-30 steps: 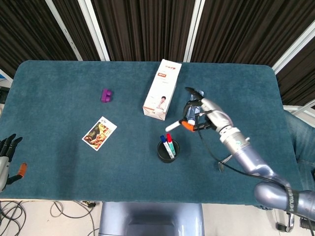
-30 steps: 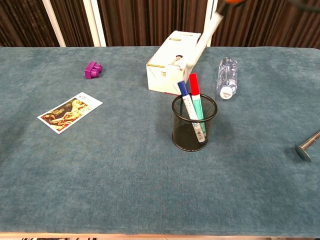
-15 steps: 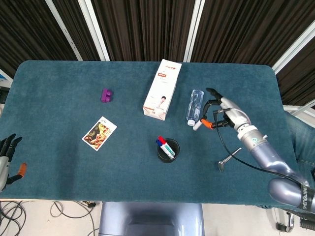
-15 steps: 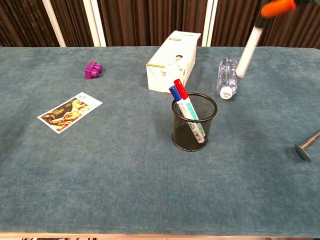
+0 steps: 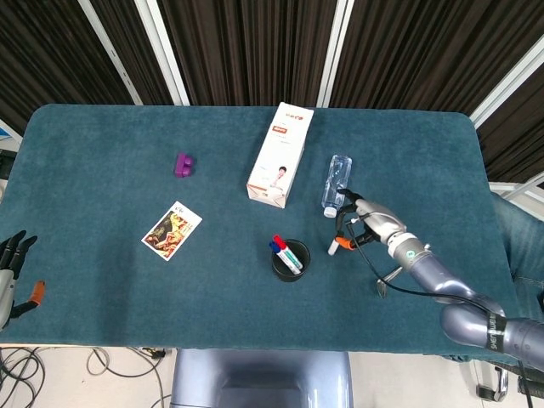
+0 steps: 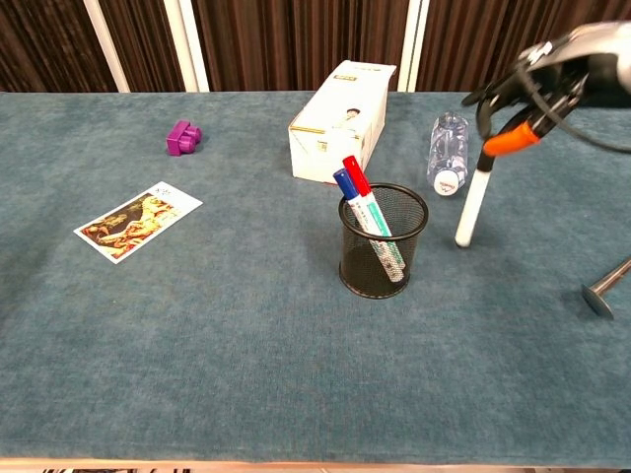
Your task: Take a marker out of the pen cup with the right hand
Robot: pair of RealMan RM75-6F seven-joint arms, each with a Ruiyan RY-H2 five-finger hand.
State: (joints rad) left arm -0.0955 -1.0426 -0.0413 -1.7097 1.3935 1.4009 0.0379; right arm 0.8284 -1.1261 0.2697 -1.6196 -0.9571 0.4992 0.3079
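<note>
On teal cloth, pen cup (image 6: pixel 384 254) holds two markers (image 6: pixel 370 219) — perhaps more.

A big table (image 5: pixel 102 280) with a soft blue-green cloth fills the room's middle. Behind it hang dark brown curtains (image 5: pixel 246 42) with white poles (image 5: pixel 166 51) between them. Cables (image 5: pixel 102 361) lie on the pale floor.

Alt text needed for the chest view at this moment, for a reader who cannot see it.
The robot's right hand holds a white marker nearly upright, its lower tip at the teal table right of a black mesh pen cup holding two more markers. Behind lie a white carton, a clear bottle, a purple block and a picture card.
</note>
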